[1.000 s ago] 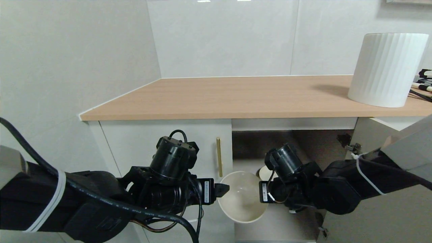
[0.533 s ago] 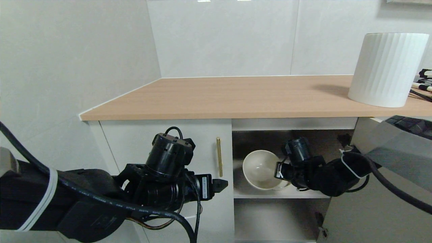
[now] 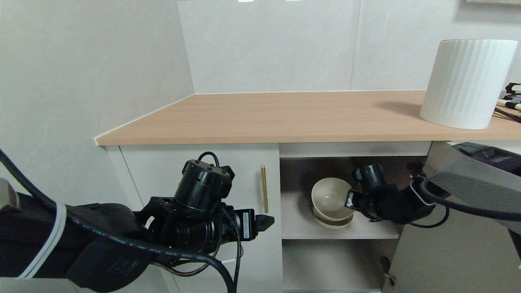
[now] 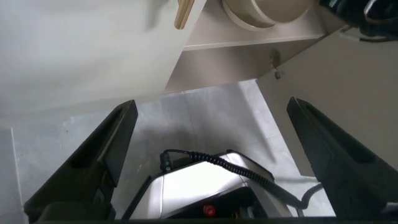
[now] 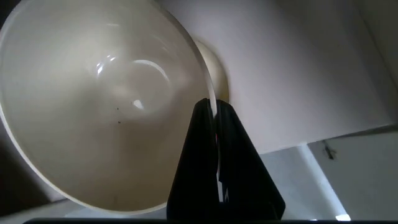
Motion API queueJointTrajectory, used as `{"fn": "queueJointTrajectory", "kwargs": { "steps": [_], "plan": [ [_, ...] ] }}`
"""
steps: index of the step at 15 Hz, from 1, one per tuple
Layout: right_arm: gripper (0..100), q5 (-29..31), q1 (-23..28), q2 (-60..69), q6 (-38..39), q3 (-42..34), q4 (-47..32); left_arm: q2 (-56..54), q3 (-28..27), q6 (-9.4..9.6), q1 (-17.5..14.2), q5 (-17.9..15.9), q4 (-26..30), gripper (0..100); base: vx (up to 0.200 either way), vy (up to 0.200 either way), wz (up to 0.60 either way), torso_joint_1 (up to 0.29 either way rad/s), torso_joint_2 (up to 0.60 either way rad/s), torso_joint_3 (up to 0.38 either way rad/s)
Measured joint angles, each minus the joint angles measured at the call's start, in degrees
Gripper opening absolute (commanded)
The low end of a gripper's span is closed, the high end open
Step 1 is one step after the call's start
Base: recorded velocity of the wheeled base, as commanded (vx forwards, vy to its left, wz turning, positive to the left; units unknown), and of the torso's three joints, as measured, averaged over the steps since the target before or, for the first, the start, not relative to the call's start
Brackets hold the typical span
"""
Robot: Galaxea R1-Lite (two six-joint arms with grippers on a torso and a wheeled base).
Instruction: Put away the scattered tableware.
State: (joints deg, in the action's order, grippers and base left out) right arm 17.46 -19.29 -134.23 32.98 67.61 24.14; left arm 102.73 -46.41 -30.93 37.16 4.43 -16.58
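A cream bowl (image 3: 329,195) hangs tilted inside the open cabinet, just above another cream dish (image 3: 331,221) that rests on the upper shelf (image 3: 301,232). My right gripper (image 3: 349,199) is shut on the bowl's rim; in the right wrist view its fingers (image 5: 214,118) pinch the edge of the bowl (image 5: 106,106), with the lower dish (image 5: 214,68) behind. My left gripper (image 3: 266,224) stands open and holds nothing, in front of the closed left door. The left wrist view has its gripper (image 4: 211,107) spread wide over the floor, the bowl (image 4: 264,9) far off.
The wooden countertop (image 3: 285,118) carries a white ribbed container (image 3: 468,83) and some utensils (image 3: 511,101) at the far right. A gold handle (image 3: 263,189) runs down the closed left door (image 3: 183,162). The open right door (image 3: 447,252) stands beside my right arm. A lower shelf lies beneath.
My right arm has carried the bowl from in front of the cabinet, beside the left gripper, into the cabinet and over the dish on the shelf. The left arm has barely moved.
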Motion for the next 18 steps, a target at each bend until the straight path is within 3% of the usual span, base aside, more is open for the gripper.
{"fn": "queueJointTrajectory", "kwargs": {
  "steps": [11,12,18],
  "plan": [
    [0,0.02,1.23,-2.88,-0.4,1.57,-0.2,-0.02,0.09,0.02,0.0,0.02,0.0,100,0.0,0.0,0.0,0.0,0.0,0.0],
    [100,0.02,1.23,-2.9,-0.4,1.57,-0.22,-0.02,0.09,0.02,0.0,0.02,0.0,100,0.0,0.0,0.0,0.0,0.0,0.0],
    [100,0.0,0.96,-2.88,-0.82,1.4,-0.17,-0.02,0.09,0.11,0.02,0.02,0.0,100,0.0,0.0,0.0,0.0,0.0,0.0]
  ]
}}
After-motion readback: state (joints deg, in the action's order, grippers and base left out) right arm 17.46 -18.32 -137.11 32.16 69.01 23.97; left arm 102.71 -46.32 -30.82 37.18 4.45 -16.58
